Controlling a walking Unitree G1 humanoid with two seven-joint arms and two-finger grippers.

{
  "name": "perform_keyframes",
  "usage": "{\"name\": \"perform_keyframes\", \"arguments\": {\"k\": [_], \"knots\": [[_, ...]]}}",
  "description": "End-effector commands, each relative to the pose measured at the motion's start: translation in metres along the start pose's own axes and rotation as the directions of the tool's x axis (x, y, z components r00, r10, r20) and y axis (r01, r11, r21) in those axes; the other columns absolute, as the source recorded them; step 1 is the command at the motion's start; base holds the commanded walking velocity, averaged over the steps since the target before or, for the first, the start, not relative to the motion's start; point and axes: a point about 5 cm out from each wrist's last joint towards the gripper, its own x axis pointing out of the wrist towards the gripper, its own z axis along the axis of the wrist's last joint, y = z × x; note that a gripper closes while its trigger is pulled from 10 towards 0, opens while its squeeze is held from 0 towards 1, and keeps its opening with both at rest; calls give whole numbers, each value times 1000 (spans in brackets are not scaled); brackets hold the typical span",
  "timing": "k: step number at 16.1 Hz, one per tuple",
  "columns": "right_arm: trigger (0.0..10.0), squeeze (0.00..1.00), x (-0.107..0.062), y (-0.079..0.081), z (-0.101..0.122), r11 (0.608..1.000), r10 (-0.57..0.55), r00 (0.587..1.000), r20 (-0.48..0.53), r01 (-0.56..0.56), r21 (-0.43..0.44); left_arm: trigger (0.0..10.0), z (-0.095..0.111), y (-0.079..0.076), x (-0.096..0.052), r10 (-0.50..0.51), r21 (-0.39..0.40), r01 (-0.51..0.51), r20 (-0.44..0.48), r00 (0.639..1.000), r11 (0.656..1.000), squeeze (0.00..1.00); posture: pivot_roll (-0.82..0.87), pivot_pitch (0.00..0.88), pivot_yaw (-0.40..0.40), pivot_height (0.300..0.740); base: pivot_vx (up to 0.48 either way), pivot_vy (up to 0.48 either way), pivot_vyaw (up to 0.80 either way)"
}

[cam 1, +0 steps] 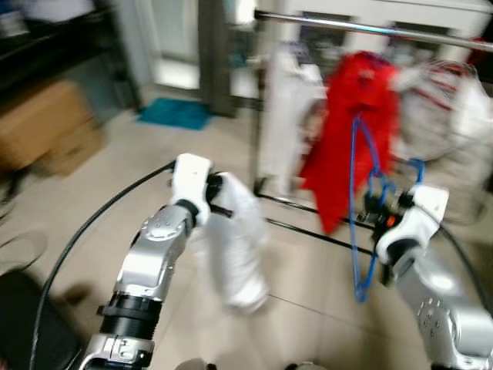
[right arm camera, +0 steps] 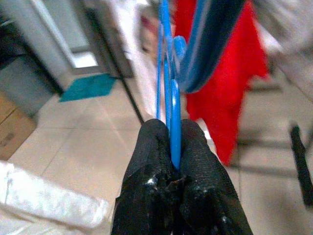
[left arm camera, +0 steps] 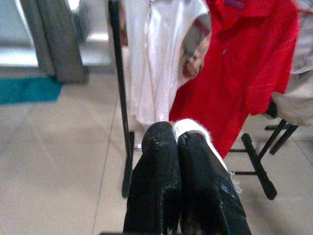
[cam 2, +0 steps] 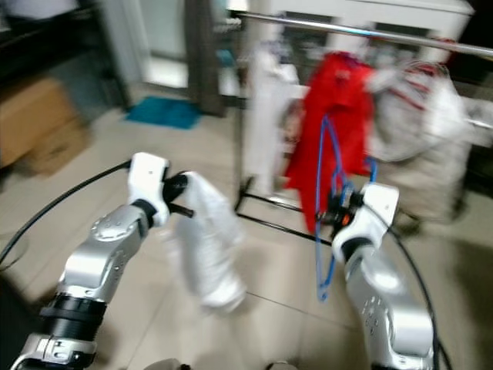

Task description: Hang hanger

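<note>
Head views, blurred. My right hand (cam 1: pixel 383 206) is raised ahead of me, clamped on the blue hanger (cam 1: pixel 359 208), whose wire loop runs both above and below the grip. Beyond that hand stands the rack, its rail (cam 1: pixel 370 29) high above it, a red shirt (cam 1: pixel 350 139) and a white shirt (cam 1: pixel 286 116) already hanging there. My left hand (cam 1: pixel 218 199) is up too, a white cloth (cam 1: pixel 235 247) drooping from it toward the floor (cam 1: pixel 308 285). I judge the cloth is held aside so the right arm can work freely.

Left wrist view: fingers (left arm camera: pixel 159 181) pressed together with a strip of white cloth (left arm camera: pixel 193 128) pinched at their far side. Past the tips, the rack's black post (left arm camera: pixel 120 98), then both shirts.

Right wrist view: fingers (right arm camera: pixel 149 156) closed on the hanger's blue wire (right arm camera: pixel 173 122), which rises straight out from between them. The red shirt (right arm camera: pixel 230 83) lies beyond. Gripping near the neck probably leaves the hook free for the rail. Hanger not yet hung; the hand must lift well higher.
</note>
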Motion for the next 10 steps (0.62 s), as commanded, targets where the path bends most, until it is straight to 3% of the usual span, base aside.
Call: {"name": "perform_keyframes", "arguments": {"k": [1, 2, 3, 4, 6, 8, 10], "knots": [[10000, 0, -2, 1, 6, 1000, 9, 1000, 22, -9, 22, 10000, 6, 0, -1, 24, -55, -24, 2, 1000, 998, 0, -31, 0, 24, 740, 0, 0, -800], [10000, 0, -3, 4, 5, 1000, 18, 999, 27, -18, 24, 10000, 9, -3, 0, -1, -138, 2, 8, 1000, 990, 0, -32, 0, 25, 740, 0, 0, -800], [10000, 0, -4, 8, 6, 998, 29, 998, 50, -32, 58, 10000, 17, -10, -1, -59, -148, 71, 82, 995, 987, 0, -31, 0, 26, 740, 0, 0, -800], [10000, 0, -3, 9, 7, 998, 27, 998, 60, -30, 63, 10000, 18, -13, -1, -97, -108, 107, 100, 990, 988, 0, -32, 0, 27, 740, 0, 0, -800], [10000, 0, -4, 10, 6, 996, 13, 999, 45, -17, 89, 10000, 13, -13, -2, -56, -48, 58, 45, 997, 997, 0, -32, 0, 27, 740, 0, 0, -800], [10000, 0, -4, 4, 5, 998, -42, 999, 30, 41, 41, 10000, 12, -16, -4, -15, 99, 16, -9, 1000, 995, 0, -32, 0, 24, 740, 0, 0, -800], [10000, 0, -5, 4, 7, 998, -53, 998, 41, 52, 33, 10000, 18, -25, -7, -119, 136, 108, 77, 990, 985, 0, -36, 0, 21, 740, 0, 0, -800]]}}
